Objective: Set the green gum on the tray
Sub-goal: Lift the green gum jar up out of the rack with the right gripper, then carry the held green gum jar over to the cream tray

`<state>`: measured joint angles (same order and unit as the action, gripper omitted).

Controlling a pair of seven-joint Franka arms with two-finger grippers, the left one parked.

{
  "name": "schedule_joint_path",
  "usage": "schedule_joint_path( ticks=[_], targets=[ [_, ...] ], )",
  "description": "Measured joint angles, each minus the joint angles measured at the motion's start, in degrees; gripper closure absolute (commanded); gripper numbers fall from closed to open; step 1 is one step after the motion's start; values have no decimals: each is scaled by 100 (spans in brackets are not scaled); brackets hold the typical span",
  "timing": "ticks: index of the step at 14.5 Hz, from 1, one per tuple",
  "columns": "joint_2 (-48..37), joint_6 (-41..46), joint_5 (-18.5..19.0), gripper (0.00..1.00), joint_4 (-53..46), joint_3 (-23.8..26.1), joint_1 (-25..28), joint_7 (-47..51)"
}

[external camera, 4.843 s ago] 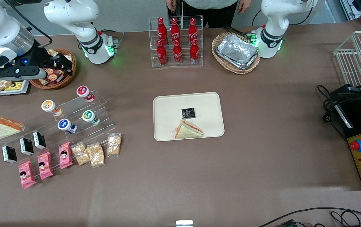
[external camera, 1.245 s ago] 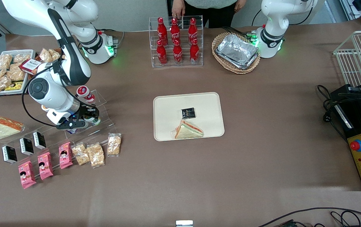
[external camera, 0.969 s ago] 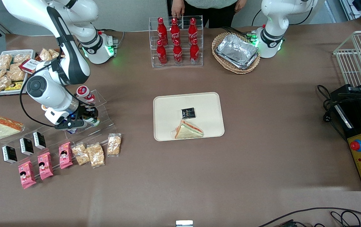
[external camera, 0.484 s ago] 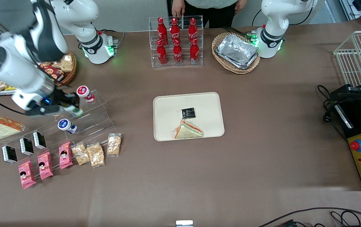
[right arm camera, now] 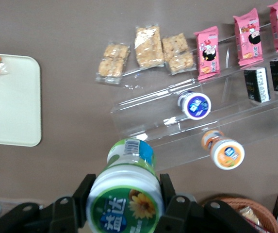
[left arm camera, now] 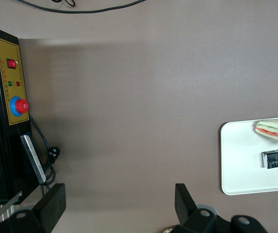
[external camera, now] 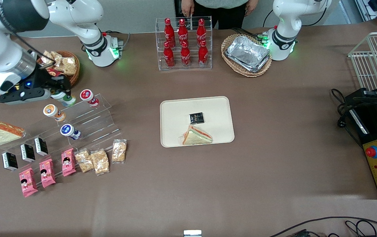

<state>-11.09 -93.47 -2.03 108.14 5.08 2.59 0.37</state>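
**Green gum lifted off the display, tray waiting mid-table**

Front view: the gripper (external camera: pixel 61 93) hangs above the clear stepped rack (external camera: pixel 86 121) at the working arm's end of the table, its fingers closed on the green gum (external camera: pixel 64 98), which is clear of the steps. The tray (external camera: pixel 175 108) lies well apart, near the table's middle, and already carries one sandwich (external camera: pixel 196 135) and one small black packet (external camera: pixel 196 118). Counted here: three canisters left on the rack, namely one red-lidded (external camera: pixel 88 97), one orange-lidded (external camera: pixel 53 112) and one blue-lidded (external camera: pixel 69 131); six cola bottles (external camera: pixel 183 42); three pink snack packs (external camera: pixel 46 172); three clear bags of biscuits (external camera: pixel 100 158); three black boxes (external camera: pixel 25 153); one more sandwich (external camera: pixel 4 131) beside the rack.

Left wrist view: only part of the tray (left arm camera: pixel 240 165) shows, with its sandwich (left arm camera: pixel 276 130) and black packet (left arm camera: pixel 274 158); the gum is not seen.

Right wrist view: the green gum (right arm camera: pixel 126 187) fills the space between the fingers (right arm camera: pixel 170 201), which press its sides just under the green-and-white lid. It looks like a light, rigid plastic canister with a smooth, glossy label, so it is likely stiff enough for a firm pinch but slippery and prone to rolling if laid down; the sides below the lid seem the sound place to hold. One blue lid (right arm camera: pixel 194 105) and one orange lid (right arm camera: pixel 227 153) show on the rack below.
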Motion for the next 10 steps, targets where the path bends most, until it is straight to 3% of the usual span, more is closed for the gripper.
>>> schedule_joint_path(
  ticks=[6, 10],
  targets=[
    [126, 284, -8, 100, -315, 1170, 519, 1800],
    [636, -82, -6, 100, -303, 2158, 617, 2967]
  ],
)
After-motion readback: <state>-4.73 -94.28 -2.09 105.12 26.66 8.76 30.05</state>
